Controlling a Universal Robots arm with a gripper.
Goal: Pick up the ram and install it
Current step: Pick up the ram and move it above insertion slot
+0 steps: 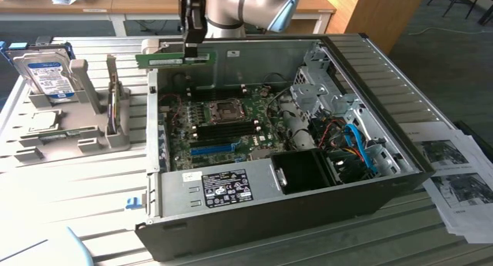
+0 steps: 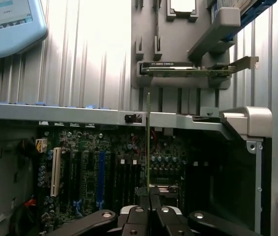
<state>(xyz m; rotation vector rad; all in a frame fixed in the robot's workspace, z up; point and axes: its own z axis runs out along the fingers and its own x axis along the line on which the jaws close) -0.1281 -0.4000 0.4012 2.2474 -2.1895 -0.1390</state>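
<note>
From where I stand, everything rests on a pale grey table of ribbed metal slats (image 1: 85, 179), its ridges catching a bright, cool light on the exterior view's left. Behind it runs a long light-wood desk with white legs (image 1: 92, 3), and beside that — toward the exterior view's right — stands a tall tan wooden panel (image 1: 377, 12). The floor is a dark blue-grey carpet (image 1: 439, 75), with a thin white cable (image 1: 424, 30) trailing across it.

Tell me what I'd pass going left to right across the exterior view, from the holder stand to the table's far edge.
The hard drive → the ram, held by the gripper → blue cables inside the case → printed papers.
</note>
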